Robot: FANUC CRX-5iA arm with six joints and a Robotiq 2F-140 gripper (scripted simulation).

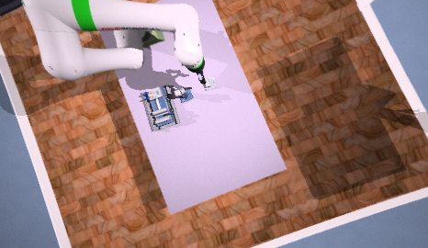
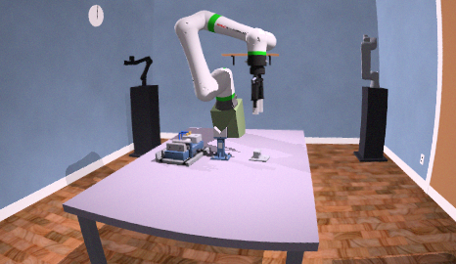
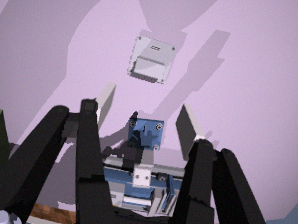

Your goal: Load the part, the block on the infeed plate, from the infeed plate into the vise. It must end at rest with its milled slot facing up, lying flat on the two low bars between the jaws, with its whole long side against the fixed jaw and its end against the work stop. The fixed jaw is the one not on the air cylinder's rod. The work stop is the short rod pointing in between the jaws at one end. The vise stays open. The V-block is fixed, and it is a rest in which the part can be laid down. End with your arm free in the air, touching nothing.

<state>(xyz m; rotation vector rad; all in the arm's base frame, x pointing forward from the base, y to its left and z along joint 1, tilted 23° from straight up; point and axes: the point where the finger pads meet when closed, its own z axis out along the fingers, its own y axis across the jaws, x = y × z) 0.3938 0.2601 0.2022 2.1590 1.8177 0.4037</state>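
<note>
Hanging high over the table (image 2: 205, 198), the gripper (image 2: 256, 110) points straight down, fingers part-spread with nothing between them. Right below sits the part (image 2: 256, 153), a small grey block, resting on the infeed plate (image 2: 264, 158), well clear of the fingertips. The wrist view looks down past the two black fingers and picks out the part (image 3: 148, 66) on its plate (image 3: 164, 50), with open air all the way down.

Now the neighbours. Just beside the plate, toward the arm's base, stands the blue V-block (image 2: 221, 151), upright on its little foot. Beyond that lies the vise (image 2: 180, 151), grey and blue, its long body running along the table. From the top view the vise (image 1: 160, 109) and the V-block (image 1: 185, 95) sit close together, while the part (image 1: 210, 83) lies apart from both, to the side.

Off the table, two dark pedestals (image 2: 145, 120) flank the room, a clock (image 2: 96, 15) hangs on the wall, and a green base block (image 2: 230, 117) carries the arm.
</note>
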